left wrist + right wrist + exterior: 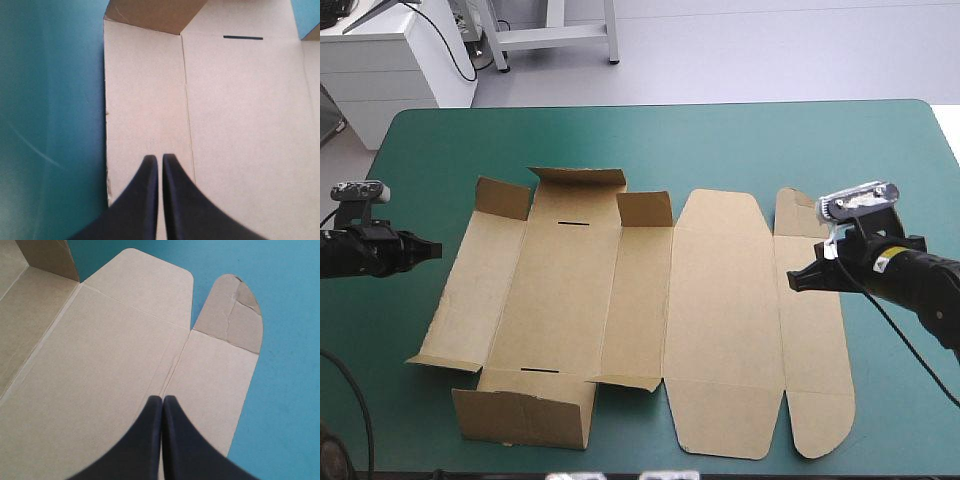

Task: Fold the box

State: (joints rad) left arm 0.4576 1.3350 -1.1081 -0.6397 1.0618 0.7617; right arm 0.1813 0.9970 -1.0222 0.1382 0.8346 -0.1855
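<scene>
The brown box (620, 300) lies spread out as a cut sheet on the teal-green cover, its small corner flaps slightly raised and the near-left end wall (525, 415) folded over. My left gripper (435, 250) hovers shut just off the sheet's left edge, pointing at the left side panel (145, 100). Over the right part of the sheet, my right gripper (792, 281) is shut, above the crease between the lid panel (100, 370) and the outer flap (215, 375). Neither gripper holds anything. In the left wrist view the shut gripper (160, 159) sits above the left panel; in the right wrist view the gripper (162, 400) sits above the crease.
Bare teal-green cover (740, 140) runs along the table's far side and beyond the sheet's right edge (900, 400). A slot (243, 37) marks the base panel's far end.
</scene>
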